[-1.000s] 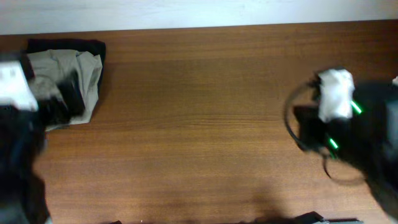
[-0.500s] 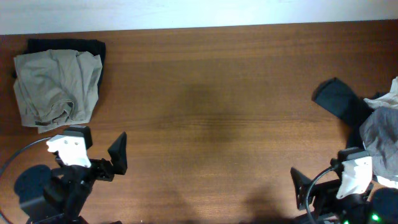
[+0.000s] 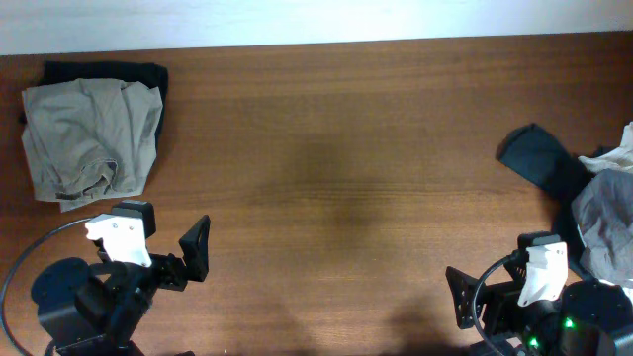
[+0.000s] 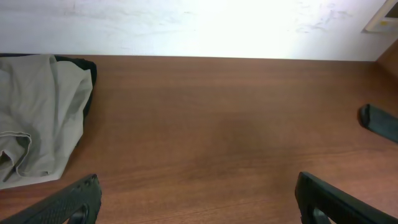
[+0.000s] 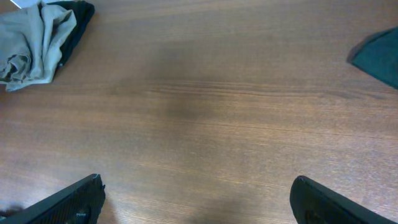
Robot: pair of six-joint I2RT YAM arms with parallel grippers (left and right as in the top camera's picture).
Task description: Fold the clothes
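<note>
My left pincer (image 4: 198,204) and right pincer (image 5: 198,200) hang wide apart, holding nothing, high over the near edge of the surface (image 3: 336,148). The shorts (image 3: 89,138) lie roughly folded on a black garment (image 3: 104,71) at the far left corner, likely parked there to free the middle. A teal piece (image 3: 539,163) and a grey-white heap (image 3: 603,213) wait unfolded at the right edge.

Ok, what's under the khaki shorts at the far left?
A black garment lies under the khaki shorts. Only a strip of it shows, along the shorts' far and right edges. The rest is covered, so its type cannot be told.
</note>
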